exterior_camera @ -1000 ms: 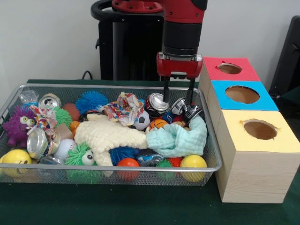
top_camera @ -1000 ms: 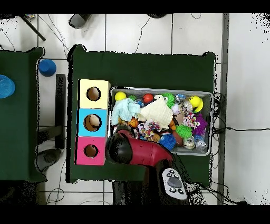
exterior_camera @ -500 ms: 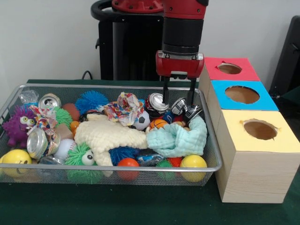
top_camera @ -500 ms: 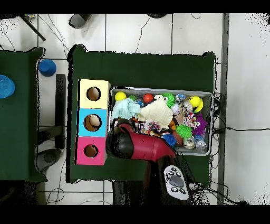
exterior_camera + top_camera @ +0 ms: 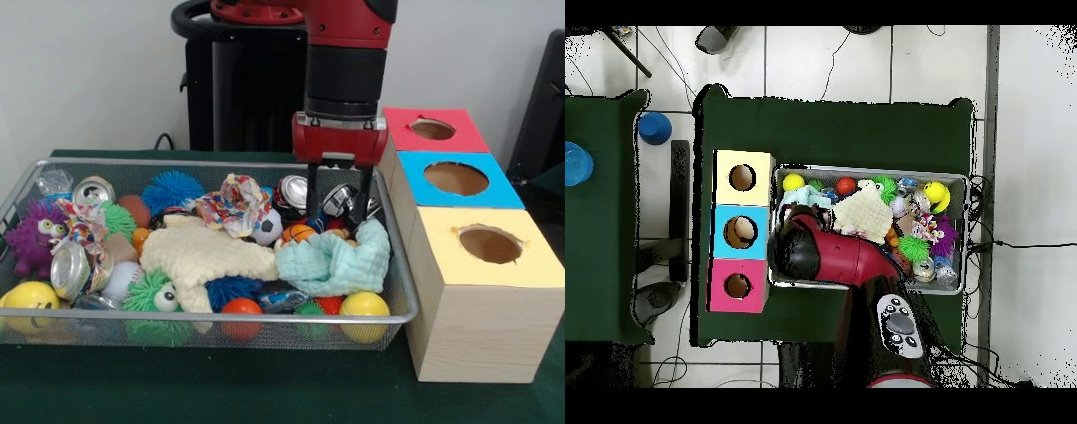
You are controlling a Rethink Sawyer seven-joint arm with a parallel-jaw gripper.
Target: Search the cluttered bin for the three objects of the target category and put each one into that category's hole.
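Gripper: black fingers apart, hanging at a slight tilt from the red and black arm, tips over the wire mesh bin on the boxes' side. They are over the pale mint cloth; no contact visible yet. In the overhead view the arm hides the far corner completely.

Likely target category: cloths. A crushed silver can with a red rim lies just beside the gripper's finger, and two more crushed cans lie at the bin's opposite end.

Step in hand, as judged: descend and close on the mint cloth below the fingers.
- Keep the descent vertical; the neighbouring can is close enough to be caught too.
- The pale mint knitted cloth sits just in front of the can; a finger could snag the can on the lift.
- A soft cloth may slip or crumple further, so close across a raised fold.
- Lift clear of the bin's rim before travelling to the boxes.

Three wooden boxes stand in a row touching the bin: pink-topped, blue-topped, yellow-topped, each with a round hole. Which hole belongs to cloths cannot be told.

Surface: table under dark green cloth. Room: white tiled floor with cables; a second green table carries a blue cup.
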